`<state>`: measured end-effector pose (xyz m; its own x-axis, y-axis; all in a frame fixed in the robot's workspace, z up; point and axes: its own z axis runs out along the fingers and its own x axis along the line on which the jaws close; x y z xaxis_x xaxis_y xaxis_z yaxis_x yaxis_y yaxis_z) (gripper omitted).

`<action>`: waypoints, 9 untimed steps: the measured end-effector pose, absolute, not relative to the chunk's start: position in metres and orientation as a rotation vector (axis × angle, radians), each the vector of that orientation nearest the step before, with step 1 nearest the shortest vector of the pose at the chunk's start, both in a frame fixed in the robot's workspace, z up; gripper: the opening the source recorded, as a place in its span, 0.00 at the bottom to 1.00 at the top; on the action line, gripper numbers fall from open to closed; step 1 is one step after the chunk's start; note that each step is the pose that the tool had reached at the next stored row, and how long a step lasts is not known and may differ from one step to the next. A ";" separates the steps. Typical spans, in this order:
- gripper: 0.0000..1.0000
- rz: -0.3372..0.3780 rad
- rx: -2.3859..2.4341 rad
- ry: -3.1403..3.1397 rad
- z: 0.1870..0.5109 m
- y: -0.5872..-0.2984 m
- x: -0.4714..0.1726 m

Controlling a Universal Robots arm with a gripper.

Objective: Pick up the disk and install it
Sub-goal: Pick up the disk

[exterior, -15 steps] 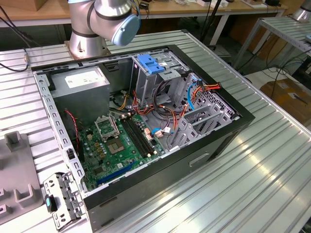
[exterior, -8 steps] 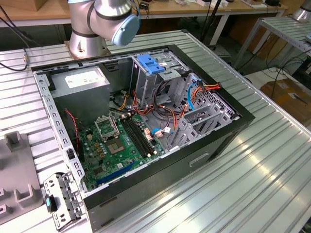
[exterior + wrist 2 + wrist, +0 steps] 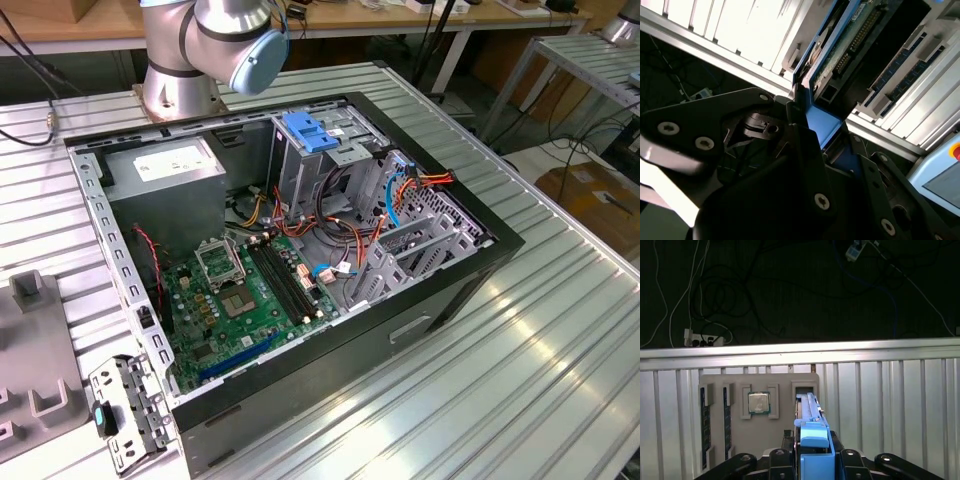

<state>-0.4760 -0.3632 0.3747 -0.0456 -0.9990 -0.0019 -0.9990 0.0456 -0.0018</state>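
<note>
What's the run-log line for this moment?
pincer: shut on disk, blue rail end | disk: on edge at grey tray | case: open, disk not installed

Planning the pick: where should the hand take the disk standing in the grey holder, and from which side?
The disk stands on edge in a narrow slot of the grey holder, only its blue rail edge free. So probably pinch across the two broad faces there, coming straight in toward that edge.
</note>
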 end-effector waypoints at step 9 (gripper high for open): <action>0.37 0.000 -2.168 2.270 0.386 -0.363 -0.476</action>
<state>-0.4760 -0.3631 0.3862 -0.0456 -0.9990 -0.0019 -0.9990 0.0456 -0.0017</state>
